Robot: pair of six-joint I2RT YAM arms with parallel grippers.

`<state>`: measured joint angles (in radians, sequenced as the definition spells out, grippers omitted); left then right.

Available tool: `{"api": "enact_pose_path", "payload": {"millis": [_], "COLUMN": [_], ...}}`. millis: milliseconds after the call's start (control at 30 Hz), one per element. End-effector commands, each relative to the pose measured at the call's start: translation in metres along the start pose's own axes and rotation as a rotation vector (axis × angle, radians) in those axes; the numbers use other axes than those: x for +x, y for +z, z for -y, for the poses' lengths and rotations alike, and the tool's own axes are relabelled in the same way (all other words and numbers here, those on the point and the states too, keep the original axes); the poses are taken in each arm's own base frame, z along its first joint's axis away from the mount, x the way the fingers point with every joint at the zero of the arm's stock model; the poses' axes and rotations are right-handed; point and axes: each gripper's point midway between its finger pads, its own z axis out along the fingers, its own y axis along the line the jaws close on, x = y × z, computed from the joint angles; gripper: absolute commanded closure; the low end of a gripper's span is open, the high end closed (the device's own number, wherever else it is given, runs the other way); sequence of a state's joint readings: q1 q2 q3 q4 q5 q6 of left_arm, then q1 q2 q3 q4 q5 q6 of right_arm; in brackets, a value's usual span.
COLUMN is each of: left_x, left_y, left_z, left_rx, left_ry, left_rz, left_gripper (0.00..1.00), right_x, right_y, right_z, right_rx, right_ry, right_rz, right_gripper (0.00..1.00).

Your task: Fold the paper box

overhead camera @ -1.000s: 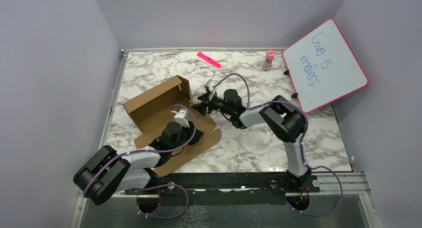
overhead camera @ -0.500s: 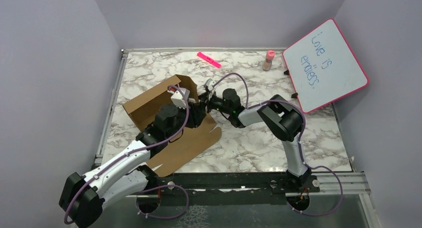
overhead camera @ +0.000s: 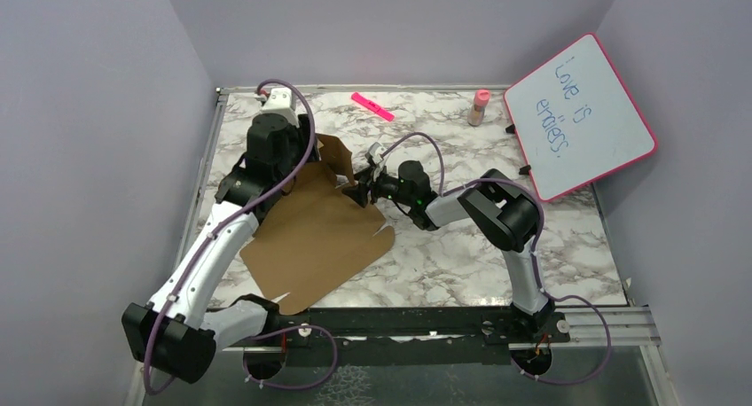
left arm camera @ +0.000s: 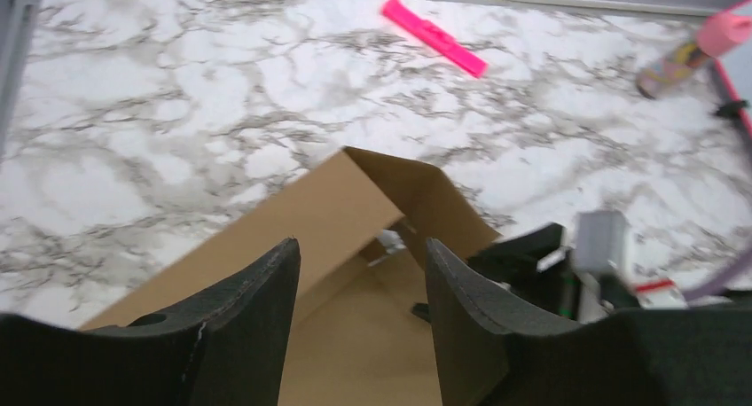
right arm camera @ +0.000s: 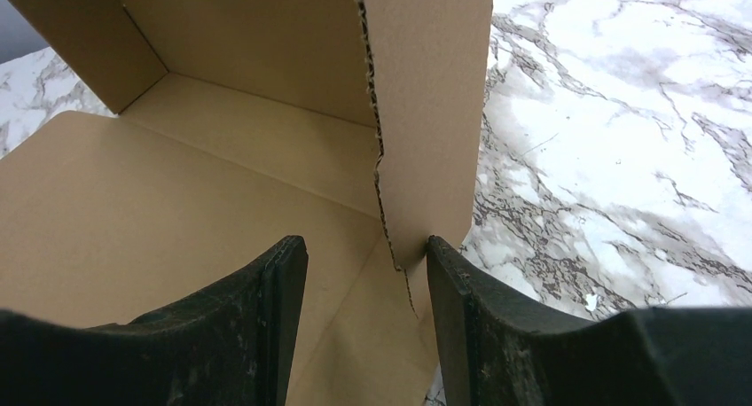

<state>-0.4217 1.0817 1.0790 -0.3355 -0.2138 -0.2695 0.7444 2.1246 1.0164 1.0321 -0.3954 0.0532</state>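
Left gripper point(left arm camera: 359, 253) is hovering open, its arm hiding the far wall of the paper box point(overhead camera: 315, 238); right gripper point(right arm camera: 365, 246) is gaping astride a flap point(right arm camera: 430, 113).

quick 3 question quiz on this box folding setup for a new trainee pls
1. True or false: the left claw grips the cardboard box.
2. What stands beside the whiteboard? A) pink-capped bottle B) mug C) scissors
3. Fill in: the right claw is open at the box's upright side ____.
Key: 1 false; 2 A; 3 flap.
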Motion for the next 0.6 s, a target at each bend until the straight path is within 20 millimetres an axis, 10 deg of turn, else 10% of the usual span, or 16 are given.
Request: {"api": "enact_pose_path", "payload": {"millis": [0, 567], "left_x": [-0.002, 0.034], "left_y": [0.015, 0.069], "left_z": [-0.045, -0.07], "left_rx": [-0.092, 0.009], "left_ry": [0.021, -0.002], "left_rz": [-0.067, -0.208], "left_gripper": [0.43, 0.33], "right_x": [-0.01, -0.014], "right_y": [0.0, -0.005], "right_z": [-0.002, -0.009], "right_rx": [0.005, -0.023], "right_ry": [-0.006, -0.003], "right_rz": [0.037, 0.042], "right_gripper": [0.43, 0.44]}}
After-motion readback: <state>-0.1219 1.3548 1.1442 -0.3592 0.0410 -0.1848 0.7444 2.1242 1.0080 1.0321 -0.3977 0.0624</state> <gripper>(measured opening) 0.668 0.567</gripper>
